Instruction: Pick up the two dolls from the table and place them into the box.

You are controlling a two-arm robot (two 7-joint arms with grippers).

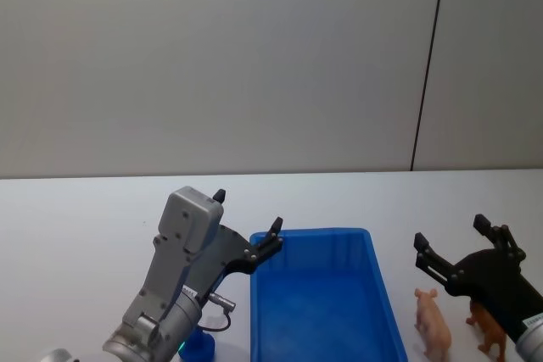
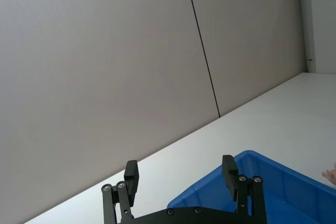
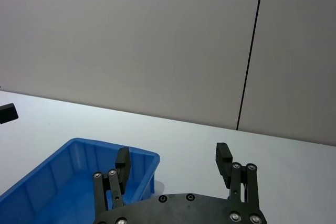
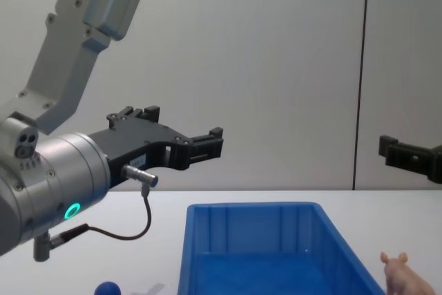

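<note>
**Head view: both grippers open and empty, dolls not yet in the box**

Head view showed one box (image 1: 310, 232) on the surface (image 1: 85, 226), between the two arms, with nothing visible inside it. Toys counted three: one pink pig (image 1: 433, 321) standing upright just beside the box's right wall, one brown doll (image 1: 488, 328) just beside the pig on its far side from the box, and one rounded blue doll (image 1: 197, 343) on the surface near the box's left wall, largely hidden under the left arm.

Left gripper (image 1: 248, 211) hung above the box's far left corner with its jaws spread wide and nothing between them. Right gripper (image 1: 450, 231) hovered above and just behind the pig and the brown doll, jaws equally wide and holding nothing.

Both standing dolls looked like small moulded figures, so they were probably light and stiff, with smooth flanks that might slip. Thin legs and ears would make poor holds. The likely best grip was across the trunk, one finger on each flank. Because the pig and the brown doll stood so close together, a finger lowered between them could knock either one over.
</note>
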